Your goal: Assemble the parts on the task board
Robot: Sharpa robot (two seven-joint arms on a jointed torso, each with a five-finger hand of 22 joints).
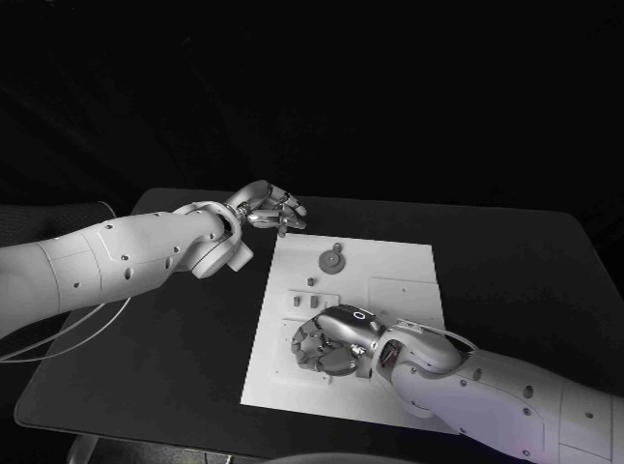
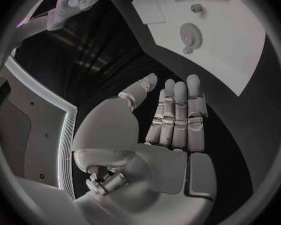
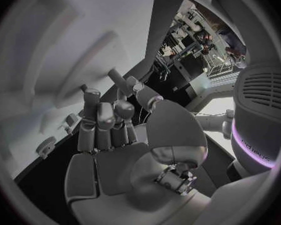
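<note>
The right hand (image 1: 337,340) sits low in the centre of the head view, fingers curled above the lower left part of the task board (image 1: 396,266). Whether it grips a part beneath them cannot be told; its fingers hide what lies under them. In the right wrist view those fingers (image 3: 103,122) reach toward the white board, well above its surface.

The left hand (image 1: 267,207) hovers in the upper middle of the head view, just off the board's top left corner, above the dark tabletop (image 1: 145,358). In the left wrist view its fingers (image 2: 178,112) are straight and together, holding nothing.

On the board, a round gear part (image 1: 334,259) lies near the upper left, and small parts (image 1: 309,301) sit just above the right hand.

The step in hand looks like seating or picking a small part at the board's lower left. The next move probably calls for fine fingertip alignment, with the left hand free to steady the board.
</note>
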